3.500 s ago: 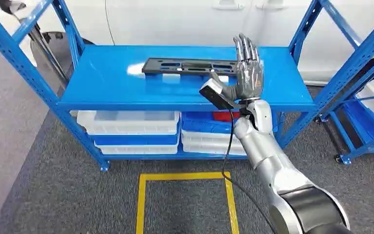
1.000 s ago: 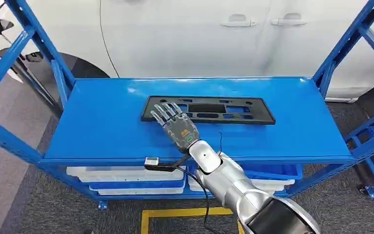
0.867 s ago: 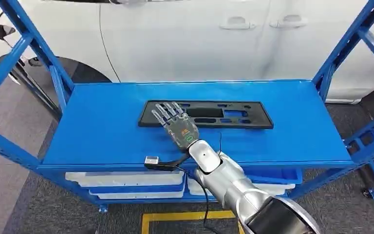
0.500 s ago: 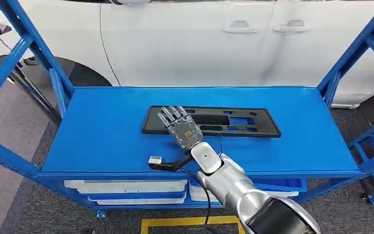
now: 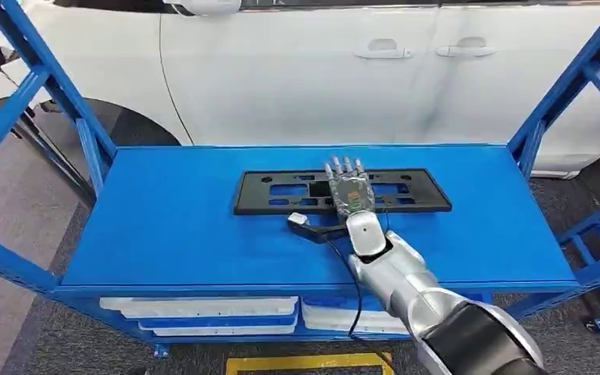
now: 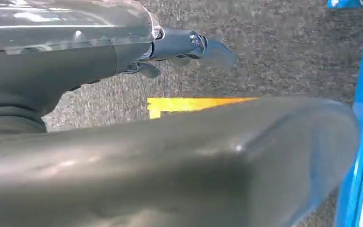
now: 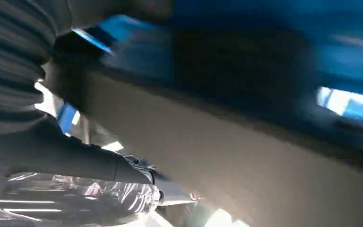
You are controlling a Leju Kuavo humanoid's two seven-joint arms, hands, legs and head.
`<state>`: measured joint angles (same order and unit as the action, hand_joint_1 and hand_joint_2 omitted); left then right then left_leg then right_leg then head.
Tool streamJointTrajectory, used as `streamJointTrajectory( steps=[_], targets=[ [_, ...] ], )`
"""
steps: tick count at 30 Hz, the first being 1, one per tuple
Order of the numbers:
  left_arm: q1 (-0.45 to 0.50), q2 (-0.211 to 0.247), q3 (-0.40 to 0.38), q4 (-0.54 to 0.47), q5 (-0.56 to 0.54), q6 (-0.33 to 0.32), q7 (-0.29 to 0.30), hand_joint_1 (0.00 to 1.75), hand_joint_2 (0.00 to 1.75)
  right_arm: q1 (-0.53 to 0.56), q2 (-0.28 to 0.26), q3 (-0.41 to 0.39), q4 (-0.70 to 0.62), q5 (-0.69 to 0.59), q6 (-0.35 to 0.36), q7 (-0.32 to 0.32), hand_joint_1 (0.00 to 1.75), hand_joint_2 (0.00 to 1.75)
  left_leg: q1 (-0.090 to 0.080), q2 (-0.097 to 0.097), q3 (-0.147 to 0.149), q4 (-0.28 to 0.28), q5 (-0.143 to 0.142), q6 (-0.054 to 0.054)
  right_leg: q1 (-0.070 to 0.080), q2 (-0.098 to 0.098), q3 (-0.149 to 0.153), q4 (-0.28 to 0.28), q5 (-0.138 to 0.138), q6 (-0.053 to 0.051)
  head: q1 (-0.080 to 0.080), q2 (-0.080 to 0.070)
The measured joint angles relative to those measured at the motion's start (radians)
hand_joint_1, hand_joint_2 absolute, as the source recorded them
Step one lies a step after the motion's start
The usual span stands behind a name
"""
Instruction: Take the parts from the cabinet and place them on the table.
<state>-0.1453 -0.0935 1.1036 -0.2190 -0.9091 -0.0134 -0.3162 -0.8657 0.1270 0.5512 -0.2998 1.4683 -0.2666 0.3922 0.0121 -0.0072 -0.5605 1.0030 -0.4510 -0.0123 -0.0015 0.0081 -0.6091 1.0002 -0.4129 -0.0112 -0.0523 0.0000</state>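
One black plastic part (image 5: 281, 191) sits on the top shelf (image 5: 164, 226) of the blue rack, toward the back and roughly centred. It's a long flat rectangular plate, kind of like a licence plate frame, with a bunch of rectangular cutouts and small holes where the blue shelf shows through. The right hand (image 5: 349, 191) lies flat across the middle of it, fingers straight and side by side, pointing toward the white car (image 5: 297, 70) behind the rack. It rests on the part, not wrapped around it. White bins (image 5: 203, 312) sit on the shelf below. The left hand (image 6: 123, 156) hangs over grey carpet, and its fingers are open.
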Motion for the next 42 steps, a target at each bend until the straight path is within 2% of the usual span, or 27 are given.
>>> streamJointTrajectory(
  steps=[1,2,4,5,6,7,8,10,11,16,17,19,20,21,23,25,26,27,30,32,35,36,37,38,40,41,42],
  targets=[
    [0.001,0.002,0.0,0.0,0.0,0.0,0.001,0.0,0.0,-0.003,-0.004,-0.007,0.002,-0.004,0.021,0.006,1.75,1.75,0.003,0.002,-0.005,0.021,-0.013,-0.002,-0.004,-0.002,0.007,-0.008,0.003,-0.006,0.0,0.0],
    [-0.001,0.002,-0.001,0.0,0.0,0.0,0.002,0.0,0.0,-0.006,-0.006,-0.015,0.003,-0.01,0.042,0.006,1.75,1.75,0.003,0.002,-0.028,0.072,-0.049,-0.004,-0.005,-0.004,0.009,-0.01,0.004,-0.012,0.0,0.0],
    [-0.001,0.002,-0.004,0.0,0.0,0.003,0.004,0.0,0.0,-0.005,-0.008,-0.025,0.008,-0.01,0.07,0.003,1.75,1.75,0.005,0.002,-0.103,0.233,-0.126,-0.01,-0.002,-0.003,0.009,-0.009,0.002,-0.015,0.0,0.0],
    [-0.001,0.002,-0.005,0.0,0.0,0.006,0.006,0.0,0.0,-0.005,-0.008,-0.029,0.01,-0.011,0.079,-0.001,1.75,1.75,0.006,0.002,-0.137,0.301,-0.147,-0.013,0.0,-0.003,0.009,-0.009,0.002,-0.016,0.0,0.0],
    [0.0,0.002,-0.005,0.0,0.003,0.008,0.006,0.0,0.0,-0.005,-0.007,-0.032,0.01,-0.01,0.082,-0.007,1.75,1.75,0.006,0.002,-0.15,0.325,-0.145,-0.014,0.0,-0.002,0.009,-0.008,0.002,-0.016,0.0,0.0],
    [0.0,0.003,-0.005,0.0,0.006,0.011,0.006,0.0,0.0,-0.005,-0.007,-0.036,0.011,-0.01,0.089,-0.012,1.75,1.75,0.006,0.002,-0.14,0.296,-0.117,-0.013,0.0,-0.002,0.01,-0.007,0.002,-0.015,0.0,0.0],
    [0.0,0.004,-0.005,0.0,0.009,0.013,0.006,0.0,0.0,-0.005,-0.007,-0.038,0.012,-0.008,0.091,-0.015,1.75,1.75,0.006,0.002,-0.107,0.225,-0.072,-0.012,0.0,-0.002,0.01,-0.005,0.001,-0.014,0.0,0.0],
    [-0.001,0.007,-0.005,0.0,0.011,0.013,0.004,0.0,0.0,-0.01,-0.006,-0.046,0.012,-0.008,0.093,-0.017,1.75,1.75,0.006,0.003,-0.017,0.037,0.012,-0.006,0.0,-0.002,0.011,0.001,-0.003,-0.007,0.0,0.0],
    [-0.003,0.007,-0.006,0.0,0.011,0.013,0.002,0.0,0.0,-0.011,-0.006,-0.048,0.012,-0.008,0.092,-0.018,1.75,1.75,0.001,0.003,-0.005,0.006,-0.001,0.0,0.01,-0.002,0.007,0.008,-0.006,-0.001,0.0,0.0],
    [-0.003,0.006,-0.006,0.0,0.014,0.016,0.001,0.0,0.0,-0.012,-0.006,-0.064,0.012,-0.005,0.069,-0.034,1.75,1.75,0.005,0.003,-0.005,-0.001,0.014,0.032,0.002,-0.001,0.002,0.017,-0.012,0.026,0.0,0.0],
    [-0.004,0.007,-0.006,0.0,0.014,0.016,0.0,0.0,0.0,-0.013,-0.006,-0.069,0.012,-0.006,0.064,-0.035,1.75,1.75,0.005,0.002,-0.007,-0.002,0.016,0.036,0.001,-0.003,-0.019,0.059,-0.044,0.03,0.0,0.0],
    [-0.004,0.007,-0.006,0.0,0.017,0.018,-0.001,0.0,0.0,-0.008,-0.006,-0.073,0.012,-0.003,0.049,-0.039,1.75,1.75,0.004,0.003,-0.012,-0.001,0.017,0.04,-0.004,-0.003,-0.098,0.224,-0.124,0.037,0.0,0.0],
    [-0.003,0.007,-0.006,0.0,0.017,0.018,-0.002,0.0,0.0,-0.003,-0.006,-0.075,0.012,-0.001,0.039,-0.042,1.75,1.75,0.004,0.003,-0.014,0.0,0.016,0.04,-0.005,-0.003,-0.134,0.296,-0.148,0.04,0.0,0.0],
    [-0.002,0.007,-0.006,0.0,0.017,0.018,-0.009,0.0,0.0,0.0,-0.006,-0.077,0.012,0.0,0.029,-0.046,1.75,1.75,0.004,0.003,-0.014,0.0,0.016,0.04,-0.007,-0.003,-0.153,0.332,-0.147,0.041,0.0,0.0],
    [0.001,0.006,-0.007,0.0,0.017,0.015,-0.031,0.0,0.0,0.001,-0.006,-0.081,0.012,0.003,0.011,-0.051,1.75,1.75,0.004,0.001,-0.011,0.002,0.013,0.038,-0.011,-0.003,-0.122,0.258,-0.086,0.039,0.0,0.0],
    [0.001,0.005,-0.011,0.0,0.017,0.013,-0.07,0.0,0.0,0.0,-0.006,-0.091,0.012,0.003,-0.014,-0.067,1.75,1.75,0.004,-0.001,-0.005,0.004,0.008,0.032,-0.011,-0.003,-0.035,0.073,0.005,0.03,0.0,0.0],
    [0.001,0.004,-0.013,0.0,0.017,0.013,-0.089,0.0,0.0,0.0,-0.006,-0.096,0.012,0.003,-0.025,-0.073,1.75,1.75,0.001,-0.001,-0.007,0.005,0.004,0.027,-0.008,-0.003,-0.01,0.022,0.003,0.025,0.0,0.0],
    [0.0,0.004,-0.014,0.0,0.018,0.013,-0.107,0.0,0.0,-0.002,-0.003,-0.101,0.01,0.003,-0.045,-0.088,1.75,1.75,-0.002,-0.001,-0.012,0.009,0.003,0.022,-0.004,-0.002,-0.011,0.011,0.001,0.022,0.0,0.0],
    [0.001,0.004,-0.014,0.0,0.023,0.006,-0.127,0.0,0.0,-0.002,0.002,-0.122,0.005,-0.003,-0.078,-0.127,1.75,1.75,0.0,0.0,-0.009,0.0,0.003,0.005,-0.001,-0.001,-0.013,0.01,-0.001,0.01,0.0,0.0],
    [0.0,0.006,-0.014,0.0,0.031,0.007,-0.128,0.0,0.0,-0.005,0.011,-0.143,-0.009,-0.02,-0.105,-0.159,1.75,1.75,0.003,0.001,-0.019,0.032,-0.024,-0.004,-0.009,-0.003,-0.002,-0.004,0.003,-0.003,0.0,0.0],
    [-0.002,0.006,-0.014,0.0,0.032,0.011,-0.113,0.0,0.0,-0.01,0.033,-0.183,-0.038,-0.07,-0.174,-0.251,1.75,1.75,0.005,0.001,-0.133,0.27,-0.133,-0.011,-0.004,-0.003,-0.002,-0.003,0.0,-0.012,0.0,0.0],
    [-0.002,0.006,-0.014,0.0,0.035,0.01,-0.107,0.0,0.0,-0.01,0.04,-0.197,-0.047,-0.093,-0.185,-0.285,1.75,1.75,0.005,0.001,-0.162,0.321,-0.141,-0.013,-0.003,-0.002,-0.001,-0.002,-0.001,-0.013,0.0,0.0],
    [-0.002,0.007,-0.014,0.0,0.035,0.008,-0.105,0.0,0.0,-0.009,0.047,-0.211,-0.06,-0.124,-0.192,-0.324,1.75,1.75,0.005,0.001,-0.17,0.325,-0.125,-0.013,-0.003,-0.002,0.001,-0.001,-0.002,-0.013,0.0,0.0],
    [-0.003,0.008,-0.014,0.0,0.038,0.005,-0.105,0.0,0.0,-0.008,0.055,-0.231,-0.079,-0.167,-0.199,-0.376,1.75,1.75,0.005,0.002,-0.156,0.284,-0.091,-0.013,-0.003,-0.002,0.001,0.001,-0.004,-0.012,0.0,0.0],
    [-0.009,0.009,-0.014,0.0,0.044,-0.007,-0.113,0.0,0.0,-0.001,0.074,-0.276,-0.148,-0.323,-0.189,-0.531,1.75,1.75,0.006,0.002,-0.078,0.101,0.015,-0.01,-0.004,-0.001,0.004,0.009,-0.012,-0.007,0.0,0.0],
    [-0.011,0.01,-0.014,0.0,0.051,-0.011,-0.119,0.0,0.0,0.01,0.08,-0.293,-0.2,-0.409,-0.166,-0.596,1.75,1.75,0.007,0.004,-0.053,0.036,0.028,-0.007,-0.002,-0.001,0.003,0.012,-0.016,-0.003,0.0,0.0],
    [-0.016,0.01,-0.014,0.0,0.055,-0.011,-0.124,0.0,0.0,0.025,0.086,-0.307,-0.263,-0.511,-0.132,-0.663,1.75,1.75,0.001,0.001,-0.039,0.017,0.019,-0.003,0.005,-0.001,-0.003,0.02,-0.019,0.002,0.0,0.0]
  ],
)
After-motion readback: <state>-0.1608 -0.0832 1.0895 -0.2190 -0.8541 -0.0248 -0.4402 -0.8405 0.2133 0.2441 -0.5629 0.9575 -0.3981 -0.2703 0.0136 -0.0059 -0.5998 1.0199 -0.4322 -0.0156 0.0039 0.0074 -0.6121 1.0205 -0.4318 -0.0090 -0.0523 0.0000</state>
